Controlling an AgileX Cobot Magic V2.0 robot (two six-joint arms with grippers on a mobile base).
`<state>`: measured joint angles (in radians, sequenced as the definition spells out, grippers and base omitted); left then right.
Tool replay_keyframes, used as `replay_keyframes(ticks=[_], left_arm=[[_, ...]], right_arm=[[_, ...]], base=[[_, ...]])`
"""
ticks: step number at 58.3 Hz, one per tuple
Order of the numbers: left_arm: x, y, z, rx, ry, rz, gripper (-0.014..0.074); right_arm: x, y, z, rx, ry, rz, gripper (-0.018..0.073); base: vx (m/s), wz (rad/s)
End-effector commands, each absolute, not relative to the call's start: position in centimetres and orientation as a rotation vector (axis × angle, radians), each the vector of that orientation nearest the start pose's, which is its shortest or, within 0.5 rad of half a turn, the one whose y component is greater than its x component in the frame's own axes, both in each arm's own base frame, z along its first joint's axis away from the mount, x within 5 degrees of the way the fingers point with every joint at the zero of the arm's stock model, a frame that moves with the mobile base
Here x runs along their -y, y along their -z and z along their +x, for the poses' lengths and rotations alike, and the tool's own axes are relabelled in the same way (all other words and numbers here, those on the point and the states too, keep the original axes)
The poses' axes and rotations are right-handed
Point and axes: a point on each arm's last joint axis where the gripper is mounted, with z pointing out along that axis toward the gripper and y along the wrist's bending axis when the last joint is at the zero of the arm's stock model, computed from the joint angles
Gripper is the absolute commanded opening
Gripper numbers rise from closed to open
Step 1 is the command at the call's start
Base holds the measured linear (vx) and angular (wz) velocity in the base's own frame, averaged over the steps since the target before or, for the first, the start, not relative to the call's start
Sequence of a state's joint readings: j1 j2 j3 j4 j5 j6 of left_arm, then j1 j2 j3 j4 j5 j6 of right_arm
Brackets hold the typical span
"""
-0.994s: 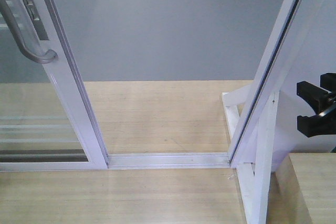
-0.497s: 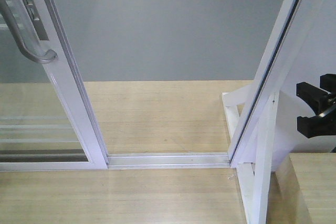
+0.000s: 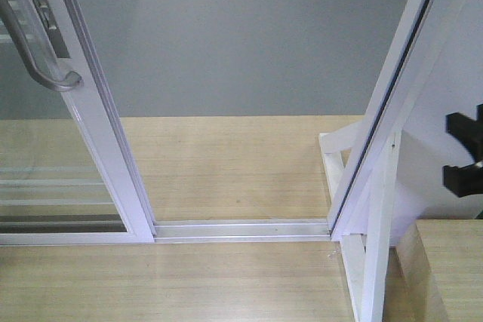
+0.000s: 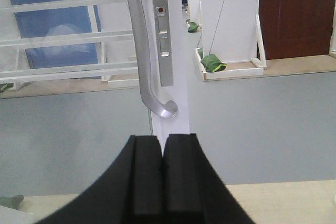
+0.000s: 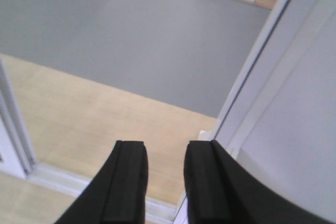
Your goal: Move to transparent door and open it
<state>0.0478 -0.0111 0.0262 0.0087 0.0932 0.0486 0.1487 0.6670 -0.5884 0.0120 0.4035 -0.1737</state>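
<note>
Left wrist view: left gripper [image 4: 162, 153] is clenched, black pads pressed together with nothing between them. It sits just below the curved silver handle [image 4: 144, 51] of the transparent door [image 4: 176, 98], not touching it. A lock plate [image 4: 164, 30] with a small red dot runs beside the handle on the white stile. Thin horizontal white bars [image 4: 63, 38] cross the glass to the left.

Right wrist view: right gripper [image 5: 164, 182] is released, a clear gap between the two pads, holding nothing. It points down at the wood floor [image 5: 94, 114] and the white floor track [image 5: 79, 182], with a white door frame post [image 5: 252, 72] running diagonally just to its right.

Front view: transparent door [image 3: 90, 126] is at the left edge, slid aside, handle [image 3: 34, 50] at top left. The opening between it and the right frame post [image 3: 392, 96] shows grey floor [image 3: 241, 43] beyond. Right gripper [image 3: 464, 156] is partly cut off at the right edge.

No containers, and no readable writing.
</note>
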Motion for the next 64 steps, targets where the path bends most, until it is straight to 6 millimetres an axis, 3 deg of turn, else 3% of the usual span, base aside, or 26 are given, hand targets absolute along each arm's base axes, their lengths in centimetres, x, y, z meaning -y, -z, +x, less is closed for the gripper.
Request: replay_keyframes(ticks=[1,6,10,26,35,64], left_arm=[[-0.3,-19.6,5.7,-1.531,-0.078,0.001,-0.0006],[-0.3,-19.6,5.7,-1.531,-0.078,0.001,-0.0006],[-0.3,-19.6,5.7,-1.531,-0.078,0.001,-0.0006],[-0.3,-19.6,5.7,-1.531,-0.078,0.001,-0.0006],[-0.3,-19.6,5.7,-1.531,-0.078,0.001,-0.0006],[-0.3,-19.6,5.7,-1.536,-0.078,0.001,-0.0006]], right_arm=[[-0.8,-34.5,12.0,-1.762,0.052,-0.174,0.0150],[0.1,-34.6,10.3,-1.676,0.105,-0.093,0.0043],[0.5,-33.7,9.1,-1.611,0.150,-0.062,-0.0014],[0.4,-23.9,6.3,-1.530,0.100,-0.008,-0.0008],[0.3,-20.0,5.6,-1.487,0.101,-0.011,-0.0008],[0.3,-19.9,5.6,-1.514,0.102,-0.010,-0.0008]], base=[[0.00,0.00],[0.00,0.00],[0.00,0.00],[0.00,0.00],[0.00,0.00],[0.00,0.00]])
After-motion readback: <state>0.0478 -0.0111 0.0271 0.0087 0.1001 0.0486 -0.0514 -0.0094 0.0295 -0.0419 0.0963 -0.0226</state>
